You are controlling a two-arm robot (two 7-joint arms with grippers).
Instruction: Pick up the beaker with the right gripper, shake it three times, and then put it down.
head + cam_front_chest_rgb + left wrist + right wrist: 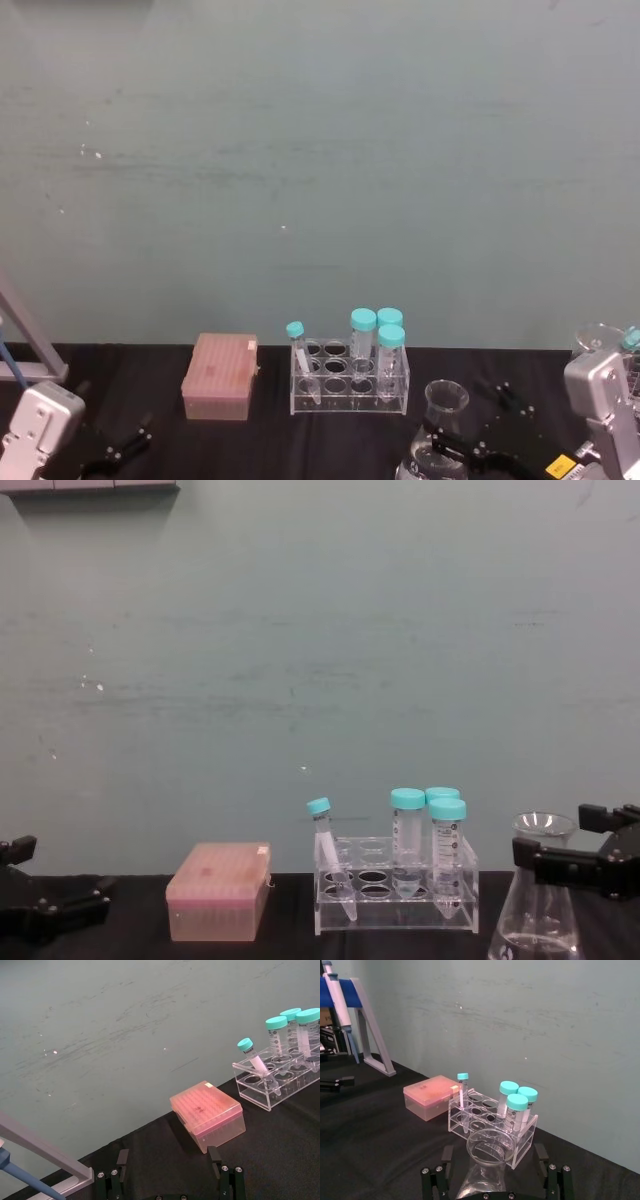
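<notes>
A black worktop (330, 440) runs along a pale teal wall. At the near right stands the beaker (443, 425), a clear glass cone with a wide body, a narrow neck and a flared rim. Its base runs past the lower edge of the head and chest views, so I cannot tell whether it rests on the worktop. In the chest view a little clear liquid seems to lie low in it.

The right tool (492, 1157), black and two-fingered, reaches in from the near right and sits at the height of the beaker's neck. Its fingers (446, 1159) are spread, one on each side of the neck. The right wrist view shows a gap between each finger and the glass, so the tool is released and grips nothing.

Just beyond the beaker, towards the middle, is a clear plastic rack (350, 390). It holds three large tubes with teal caps (378, 340), upright at its right end. One thin tube with a teal cap (298, 350) leans at its left end. To the left of the rack, near it but apart, lies a closed pink box (220, 378).

The left tool (168, 1160) is at the near left, low over the worktop, well apart from the pink box. Its fingers are spread wide and hold nothing. At the far left stands a grey stand (28, 335) holding a blue pipette.
</notes>
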